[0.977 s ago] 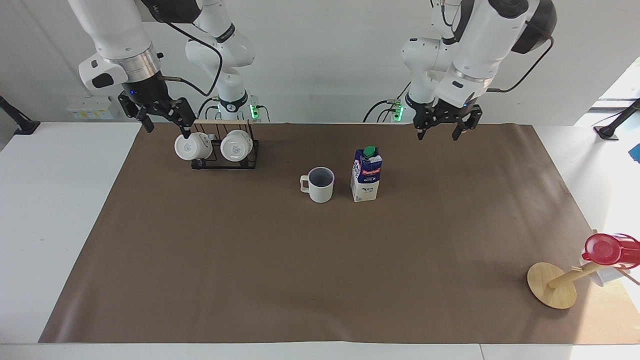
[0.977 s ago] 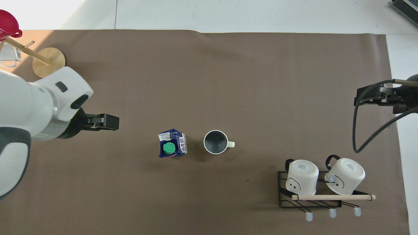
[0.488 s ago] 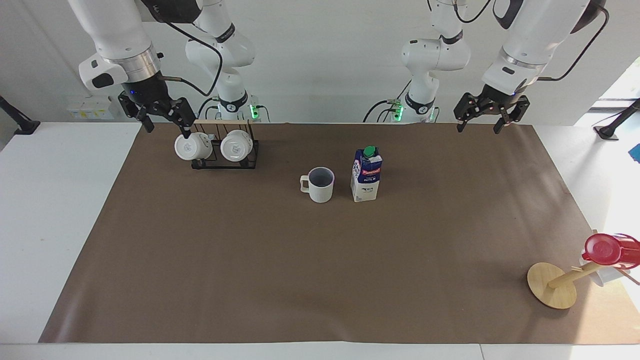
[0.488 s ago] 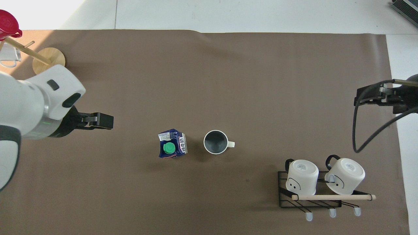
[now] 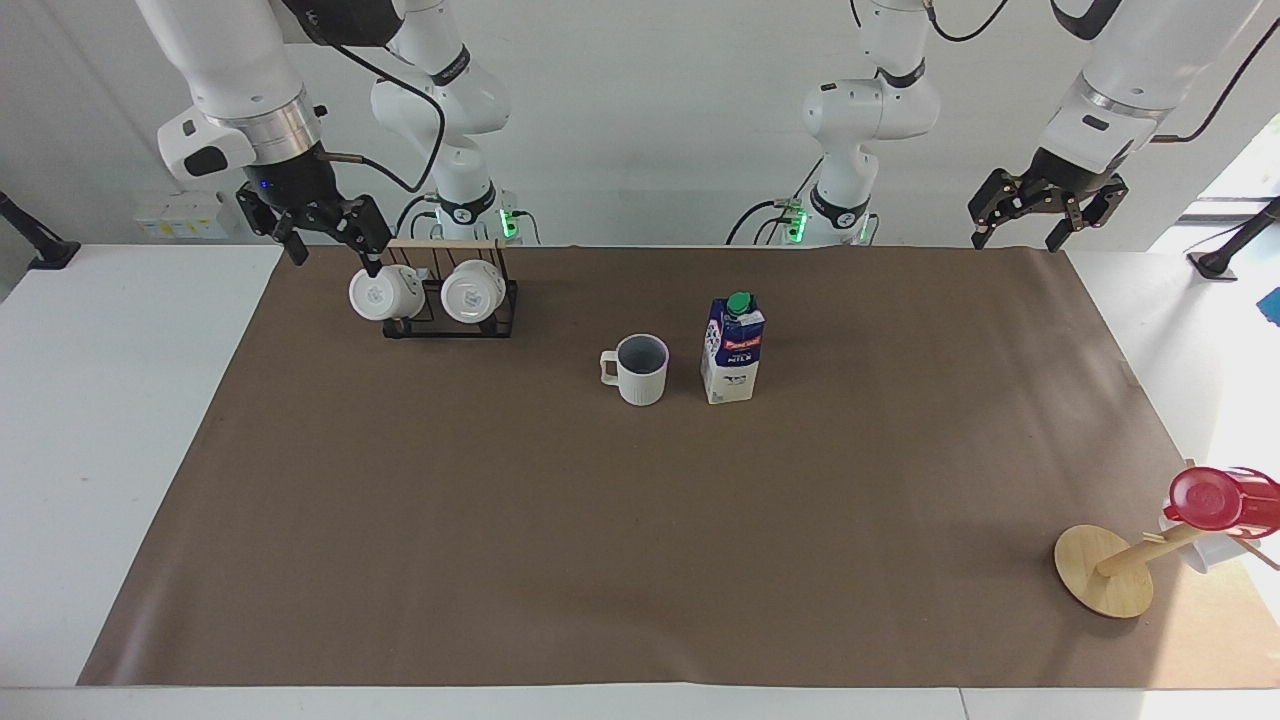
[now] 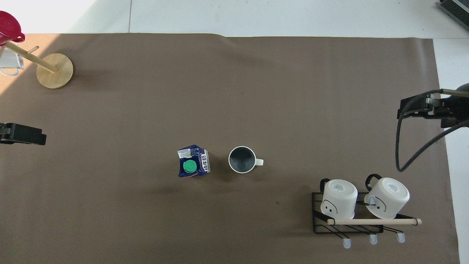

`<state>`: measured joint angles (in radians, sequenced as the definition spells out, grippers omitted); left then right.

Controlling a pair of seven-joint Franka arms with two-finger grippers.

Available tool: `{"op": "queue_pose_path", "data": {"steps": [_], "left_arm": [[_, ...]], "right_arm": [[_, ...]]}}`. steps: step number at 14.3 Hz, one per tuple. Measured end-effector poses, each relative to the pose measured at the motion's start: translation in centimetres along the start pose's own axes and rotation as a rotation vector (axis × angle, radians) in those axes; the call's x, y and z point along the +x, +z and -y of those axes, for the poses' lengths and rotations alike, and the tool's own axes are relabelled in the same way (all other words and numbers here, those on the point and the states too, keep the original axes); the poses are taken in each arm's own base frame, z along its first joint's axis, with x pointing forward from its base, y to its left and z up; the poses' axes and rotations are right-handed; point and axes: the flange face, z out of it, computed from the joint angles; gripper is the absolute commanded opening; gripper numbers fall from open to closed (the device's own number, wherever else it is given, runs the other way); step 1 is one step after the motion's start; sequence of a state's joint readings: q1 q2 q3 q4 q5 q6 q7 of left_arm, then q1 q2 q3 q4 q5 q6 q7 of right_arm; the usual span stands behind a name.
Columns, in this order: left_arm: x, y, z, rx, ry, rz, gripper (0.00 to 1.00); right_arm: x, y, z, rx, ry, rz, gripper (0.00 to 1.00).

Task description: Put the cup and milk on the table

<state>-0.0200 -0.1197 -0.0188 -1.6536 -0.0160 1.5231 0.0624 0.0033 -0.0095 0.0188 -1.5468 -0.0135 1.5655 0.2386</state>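
The cream-white ribbed cup (image 5: 640,368) stands upright on the brown sheet (image 5: 600,550) that covers the white table (image 5: 120,400), handle toward the right arm's end. It also shows in the overhead view (image 6: 242,159). The milk (image 5: 732,350) carton stands upright beside the cup (image 6: 193,166), toward the left arm's end. My left gripper (image 5: 1015,238) is open and empty, raised over the sheet's edge at the left arm's end; its tip shows in the overhead view (image 6: 22,134). My right gripper (image 5: 335,258) is open and empty, waiting high up beside the mug rack.
A black wire rack (image 5: 450,318) with two glossy white mugs (image 6: 339,198) stands near the robots at the right arm's end. An upright wooden mug stand (image 5: 1100,570) with a red cup (image 5: 1210,498) stands far from the robots at the left arm's end.
My left gripper has risen and swung away from the milk toward the left arm's end of the table. The right arm, cup and milk have not moved.
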Motion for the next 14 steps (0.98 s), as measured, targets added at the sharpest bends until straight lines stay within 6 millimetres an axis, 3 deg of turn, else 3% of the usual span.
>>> {"op": "queue_pose_path", "data": {"steps": [7,14], "left_arm": [[-0.1,0.1,-1.4,0.002,0.025,0.015,1.00],[-0.2,0.2,-1.4,0.002,0.025,0.025,1.00]], "right_arm": [[0.0,0.0,-0.1,0.000,0.002,0.000,1.00],[0.0,0.0,-0.1,0.000,0.002,0.000,1.00]]}}
